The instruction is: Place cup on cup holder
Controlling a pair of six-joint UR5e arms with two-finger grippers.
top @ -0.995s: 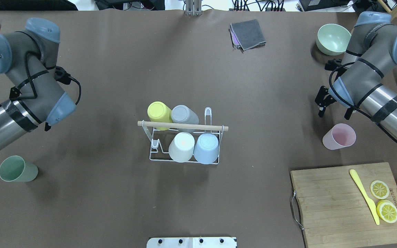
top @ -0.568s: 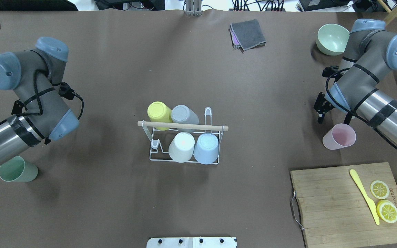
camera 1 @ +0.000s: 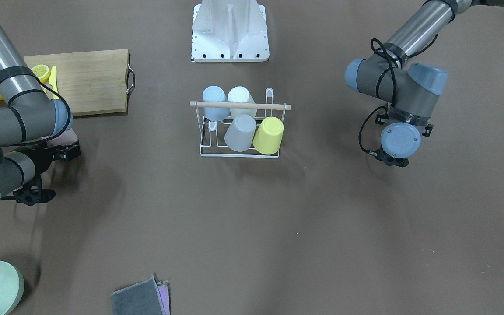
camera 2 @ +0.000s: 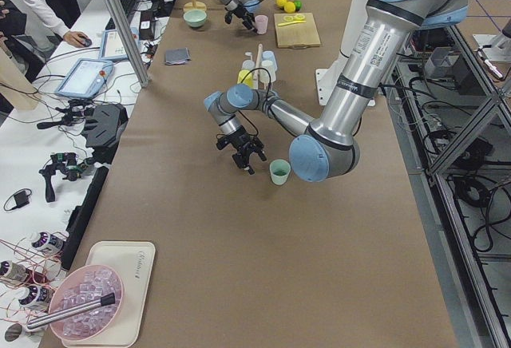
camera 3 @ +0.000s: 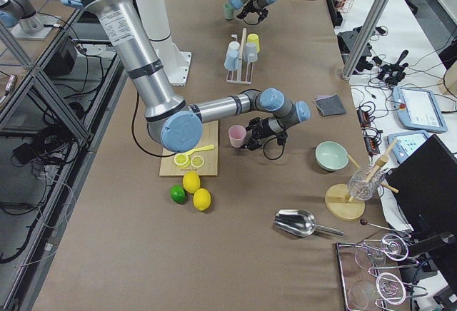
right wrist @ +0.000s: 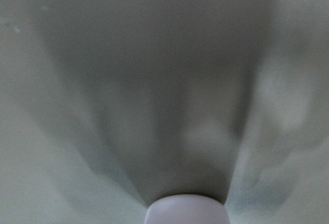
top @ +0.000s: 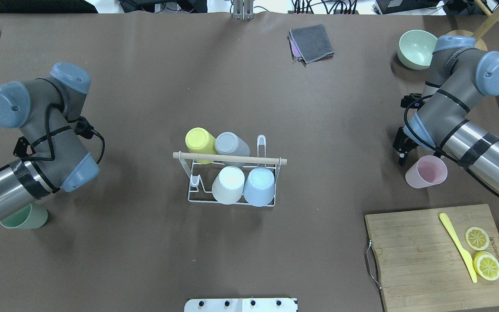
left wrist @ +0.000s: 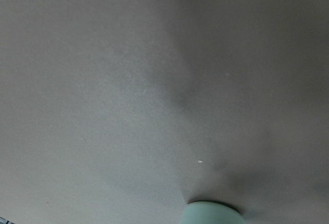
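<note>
**Cup holder** (top: 232, 158): white wire rack under a wooden dowel, at the centre of the tabletop (top: 137, 260).
- Four cups are upended on it. The yellow cup (top: 199, 141) and grey cup (top: 231, 145) are in the far row. The white cup (top: 228, 185) and light blue cup (top: 259, 186) are in the near row.
- A bare prong (top: 261, 144) stands at the far right corner and a second prong (top: 194, 180) at the near left.
- Broad open tabletop lies on every side of the rack.

**Pink cup** (top: 426, 171): upright, mouth up, on the robot's right. It is well apart from the rack and clear of the cutting board (top: 422, 260).

**Right claw** (camera 3: 261, 135): low, just beside the pink cup on the side away from the robot.
- One finger shows out past the wrist in the overhead view, so the claw reads as released.
- Whether it touches the cup cannot be told.
- The cup's rim sits at the bottom edge of the right wrist view.

**Green cup** (camera 2: 279, 172): upright on the robot's left, half under the forearm in the overhead view.

**Left claw** (camera 2: 246, 155): hangs near the green cup, apart from it. It is released.

**Margins:**
- Near right corner: the cutting board, carrying lemon slices (top: 477, 238) and a yellow knife (top: 457, 247).
- Far right: pale green bowl (top: 418, 48).
- Far edge: grey cloth (top: 311, 42).
</note>
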